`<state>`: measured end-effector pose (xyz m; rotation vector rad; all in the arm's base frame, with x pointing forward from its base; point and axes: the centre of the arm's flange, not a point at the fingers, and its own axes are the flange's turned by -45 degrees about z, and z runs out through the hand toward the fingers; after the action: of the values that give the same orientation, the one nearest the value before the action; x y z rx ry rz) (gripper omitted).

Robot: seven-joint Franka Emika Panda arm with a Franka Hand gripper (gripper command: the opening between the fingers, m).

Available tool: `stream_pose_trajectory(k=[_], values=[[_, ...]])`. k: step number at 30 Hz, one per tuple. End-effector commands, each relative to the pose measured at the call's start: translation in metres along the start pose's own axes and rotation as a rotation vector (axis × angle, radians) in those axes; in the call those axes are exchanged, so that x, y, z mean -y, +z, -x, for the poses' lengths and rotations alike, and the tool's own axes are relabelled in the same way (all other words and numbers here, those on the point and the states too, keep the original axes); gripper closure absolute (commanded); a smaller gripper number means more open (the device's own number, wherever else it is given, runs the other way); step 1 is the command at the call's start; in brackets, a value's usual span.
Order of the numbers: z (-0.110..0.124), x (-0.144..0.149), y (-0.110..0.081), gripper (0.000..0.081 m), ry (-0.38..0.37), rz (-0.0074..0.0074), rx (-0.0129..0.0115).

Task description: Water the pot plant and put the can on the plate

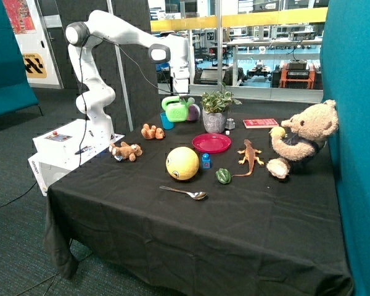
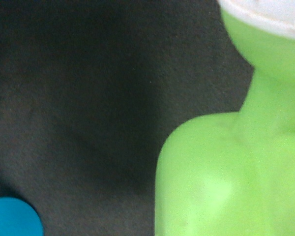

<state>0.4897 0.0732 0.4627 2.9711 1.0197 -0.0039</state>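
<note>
Black cloth covers the table; near its far edge the gripper (image 1: 180, 92) grips the can (image 1: 176, 109) aloft, spout tilted toward the plant (image 1: 216, 108) just beside it; the plate (image 1: 211, 143) waits nearer the middle.

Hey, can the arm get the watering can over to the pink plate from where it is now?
Probably yes. The claw holds the watering can up beside the plant, and the plate lies bare just in front of the plant. Only the plant's leaves stand close to the path.
</note>
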Motion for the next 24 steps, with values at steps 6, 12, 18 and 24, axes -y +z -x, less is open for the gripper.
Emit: stream_pose_trajectory(k=[6, 12, 18, 24], values=[[-0.019, 0.025, -0.002, 0.0808, 0.089, 0.0003, -0.0025], [-0.03, 0.038, -0.003, 0.0808, 0.064, 0.0004, -0.0025], [-0.039, 0.035, -0.005, 0.0808, 0.103, 0.0003, -0.0025], [-0.044, 0.021, -0.006, 0.0808, 0.154, 0.0003, -0.0025]])
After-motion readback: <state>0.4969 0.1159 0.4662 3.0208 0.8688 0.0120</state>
